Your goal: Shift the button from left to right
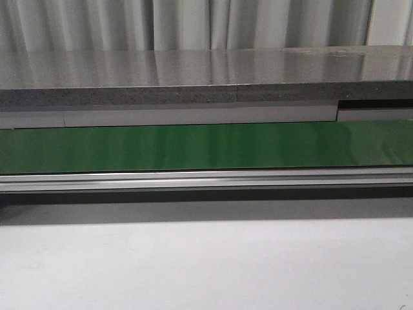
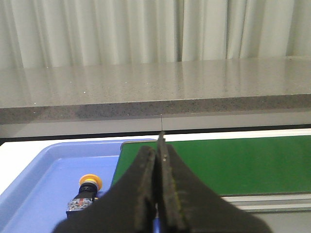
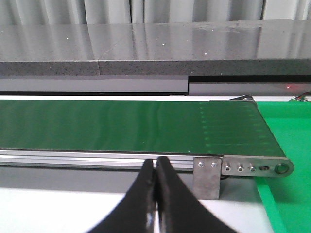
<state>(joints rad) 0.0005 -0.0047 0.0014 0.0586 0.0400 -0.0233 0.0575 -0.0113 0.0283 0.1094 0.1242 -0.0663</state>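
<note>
The button [image 2: 86, 194], with a yellow-orange cap on a black body, lies on its side in a blue tray [image 2: 43, 170] in the left wrist view. It does not show in the front view. My left gripper [image 2: 159, 145] is shut and empty, above the tray's edge and to the right of the button. My right gripper [image 3: 155, 162] is shut and empty over the white table, in front of the conveyor's right end. Neither gripper shows in the front view.
A green conveyor belt [image 1: 206, 145] with an aluminium rail [image 1: 206, 179] runs across the table. Its right end has a metal bracket [image 3: 208, 177], with a green mat [image 3: 286, 145] beside it. A grey stone counter [image 1: 206, 77] stands behind.
</note>
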